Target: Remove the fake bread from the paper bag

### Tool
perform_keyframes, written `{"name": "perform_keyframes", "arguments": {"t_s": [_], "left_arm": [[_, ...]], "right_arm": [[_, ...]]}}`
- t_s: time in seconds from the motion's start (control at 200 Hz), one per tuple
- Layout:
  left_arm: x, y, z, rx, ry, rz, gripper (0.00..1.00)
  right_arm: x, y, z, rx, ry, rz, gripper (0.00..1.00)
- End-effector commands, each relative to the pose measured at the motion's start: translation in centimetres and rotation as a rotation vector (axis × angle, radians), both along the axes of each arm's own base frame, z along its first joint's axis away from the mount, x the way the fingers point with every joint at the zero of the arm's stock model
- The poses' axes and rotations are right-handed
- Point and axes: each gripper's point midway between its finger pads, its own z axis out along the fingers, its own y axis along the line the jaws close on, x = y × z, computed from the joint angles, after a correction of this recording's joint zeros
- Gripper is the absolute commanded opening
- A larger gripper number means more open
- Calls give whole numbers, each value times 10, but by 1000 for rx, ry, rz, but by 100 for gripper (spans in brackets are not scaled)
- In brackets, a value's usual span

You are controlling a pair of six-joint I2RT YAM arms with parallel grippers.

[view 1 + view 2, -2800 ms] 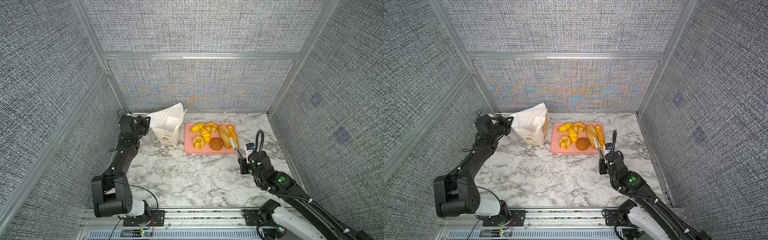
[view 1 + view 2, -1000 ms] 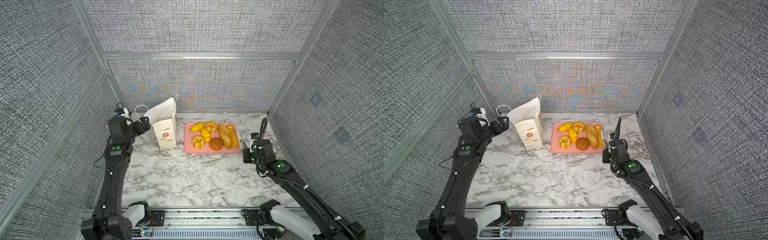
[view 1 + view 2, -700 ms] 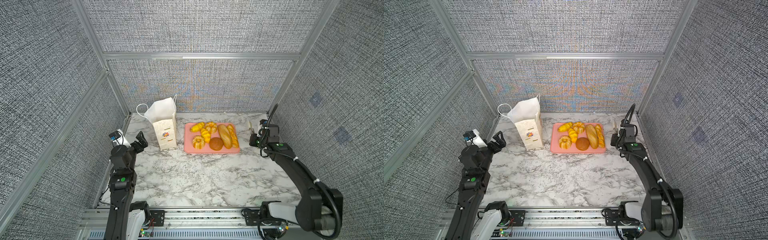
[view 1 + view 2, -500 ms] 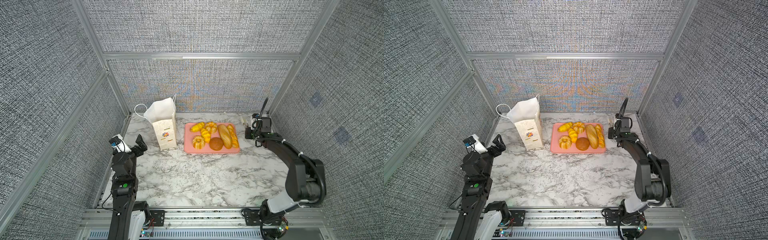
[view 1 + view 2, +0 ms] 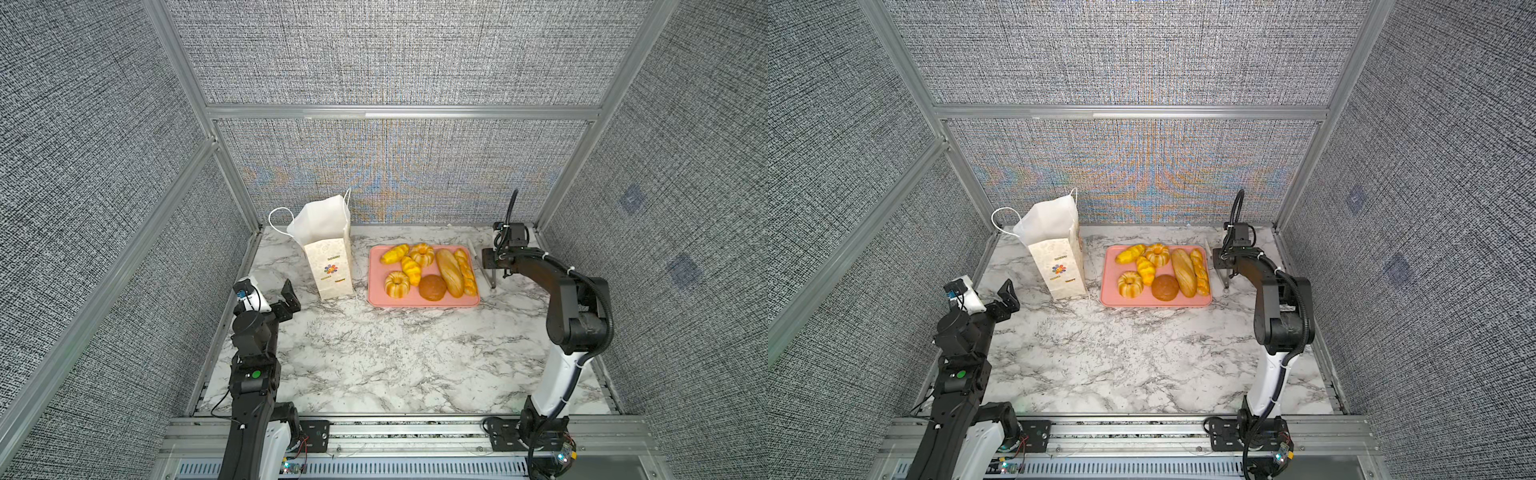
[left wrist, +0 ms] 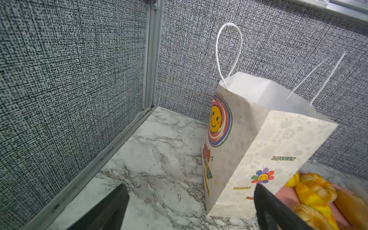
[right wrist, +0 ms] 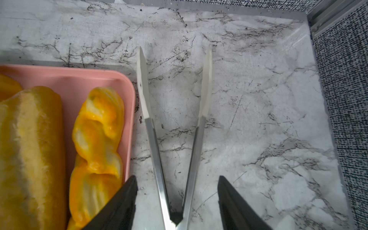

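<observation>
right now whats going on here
All the visible fake bread sits on the pink tray, beside the upright paper bag. The tongs lie on the table between the open jaws of the right gripper, not gripped. The left gripper is open, clear of the bag, holding nothing. Whether the bag is empty can't be seen.

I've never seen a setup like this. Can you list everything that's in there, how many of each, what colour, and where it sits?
paper bag: one, cream-white with white cord handles and a flower print, standing upright at the back left of the table, left of the tray.
fake bread: seven pieces, six golden-yellow and one dark brown, all lying on the tray.
tray: one, pink, flat on the table at the back centre.
tongs: one pair, silver metal with pale tips, lying on the table along the tray's right edge.
table: one, white marble with grey veins.
left gripper: one, black, open, raised near the bag.
right gripper: one, black, open, either side of the tongs.
</observation>
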Motion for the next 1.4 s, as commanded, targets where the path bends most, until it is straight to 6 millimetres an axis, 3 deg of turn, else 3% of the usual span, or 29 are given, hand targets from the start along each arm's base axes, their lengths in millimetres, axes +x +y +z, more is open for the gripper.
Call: {"name": "perform_keyframes", "arguments": {"t_s": [0.0, 0.07, 0.21, 0.29, 0.365, 0.385, 0.455, 0.52, 0.665, 0.725, 0.84, 0.93, 1.005, 1.11, 1.175, 1.22, 1.396], "left_arm": [[4, 0, 5, 11, -51, -4, 100], [6, -2, -3, 5, -46, -13, 100], [10, -7, -13, 59, -63, -53, 98], [9, -8, -20, 81, -72, -58, 95], [8, -12, -29, 137, -85, -85, 93], [7, -13, -32, 145, -91, -90, 92], [5, -16, -42, 172, -118, -104, 90], [3, -17, -50, 193, -139, -108, 90], [17, -23, -67, 218, -49, -161, 91], [21, -27, -74, 225, -37, -191, 99], [26, -26, -84, 242, -29, -193, 99], [30, -27, -79, 272, -76, -192, 99], [32, -23, -80, 258, -95, -172, 99], [37, -23, -89, 262, -100, -173, 99], [42, -28, -96, 277, -95, -205, 99], [46, -27, -96, 279, -108, -198, 99], [62, -28, -105, 260, -37, -213, 99]], "right_arm": [[-8, -6, 7, 5, 18, -48, 79], [-13, -6, 15, 19, 3, -62, 99], [-33, -13, 43, 25, -85, -128, 99], [-54, -23, 53, 2, -165, -180, 99], [-76, -26, 75, 2, -315, -190, 99], [-87, -26, 66, 5, -326, -187, 99], [-108, -21, 77, 15, -454, -155, 99], [-128, -14, 68, 28, -506, -106, 99], [-155, -13, 33, 44, -520, -104, 99], [-161, -12, 19, 50, -521, -108, 99], [-158, 0, 25, 60, -561, -23, 99], [-156, 10, 31, 66, -638, 48, 99], [-157, 16, 24, 52, -632, 95, 99], [-165, 9, 8, 39, -673, 55, 99], [-171, 6, 21, 40, -783, 34, 99], [-176, -3, 19, 25, -772, -19, 99], [-152, -14, 10, 19, -673, -89, 99]]}}
